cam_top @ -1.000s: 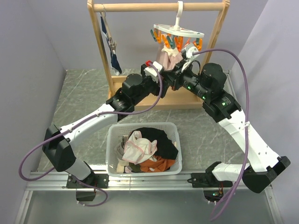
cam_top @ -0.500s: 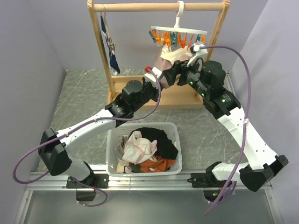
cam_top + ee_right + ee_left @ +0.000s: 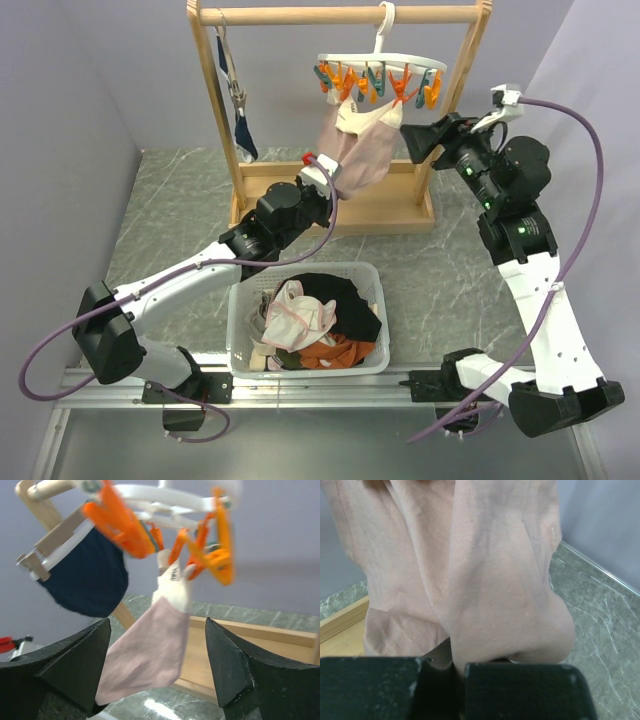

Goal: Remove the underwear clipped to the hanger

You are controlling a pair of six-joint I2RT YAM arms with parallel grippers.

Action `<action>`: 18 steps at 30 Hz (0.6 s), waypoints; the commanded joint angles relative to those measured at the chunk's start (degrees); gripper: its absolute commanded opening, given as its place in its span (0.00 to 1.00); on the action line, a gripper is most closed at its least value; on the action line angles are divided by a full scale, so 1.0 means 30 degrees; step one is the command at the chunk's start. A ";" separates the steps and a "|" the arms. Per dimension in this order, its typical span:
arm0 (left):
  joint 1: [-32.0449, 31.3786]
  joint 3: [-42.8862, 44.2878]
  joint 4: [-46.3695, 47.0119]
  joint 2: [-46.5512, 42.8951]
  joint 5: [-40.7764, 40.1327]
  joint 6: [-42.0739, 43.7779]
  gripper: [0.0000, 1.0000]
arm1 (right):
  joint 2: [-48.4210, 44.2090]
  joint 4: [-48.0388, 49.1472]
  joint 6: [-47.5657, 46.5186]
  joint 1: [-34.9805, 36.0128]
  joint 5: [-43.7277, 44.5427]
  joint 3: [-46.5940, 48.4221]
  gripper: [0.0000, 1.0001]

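Left wrist view: left fingers [image 3: 520, 690] pinch underwear [image 3: 485, 580] pegged to hanger [image 3: 380, 60].

No text can be read

A small white tag [image 3: 173, 572] at 12 o'clock on the underwear [image 3: 150, 650], just under the orange pegs [image 3: 221, 560], carries dark print too blurred to read.

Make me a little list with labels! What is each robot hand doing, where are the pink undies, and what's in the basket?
left fingers: shut on the pink-beige underwear, low on the cloth
right fingers: open, holding nothing, right of the underwear
hanger: white, hooked on the wooden rack, with orange and teal pegs
underwear: top edge clipped in the pegs
basket: white, holds black, whitish-pink and orange clothes
navy garment: hanging at the rack's left
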 commanded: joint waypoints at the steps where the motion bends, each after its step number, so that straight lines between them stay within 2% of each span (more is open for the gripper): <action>1: -0.0083 0.0350 0.0173 -0.0828 -0.0103 0.0084 0.00 | -0.0169 -0.0336 0.0697 -0.1149 -0.0197 0.0689 0.82; 4: -0.0083 0.0292 0.0056 -0.1003 -0.0249 0.0173 0.00 | -0.1136 0.2062 0.1925 -0.2495 -0.1714 -0.1153 0.80; 9: -0.0083 0.0204 -0.0031 -0.1091 -0.0249 0.0319 0.00 | -0.0231 0.2801 0.3508 -0.3026 -0.4817 -0.1684 0.72; 13: -0.0054 0.0291 -0.0120 -0.1091 -0.0161 0.0349 0.00 | -0.0141 0.5929 0.5583 -0.3374 -0.6053 -0.3260 0.70; 14: -0.0054 0.0292 -0.0149 -0.1178 -0.0132 0.0349 0.01 | -0.0229 0.7734 0.6171 -0.3581 -0.6289 -0.3760 0.70; 18: 0.0005 0.0437 -0.0470 -0.1558 -0.0103 0.0320 0.00 | -0.0026 1.1907 0.9775 -0.5572 -0.7109 -0.6339 0.65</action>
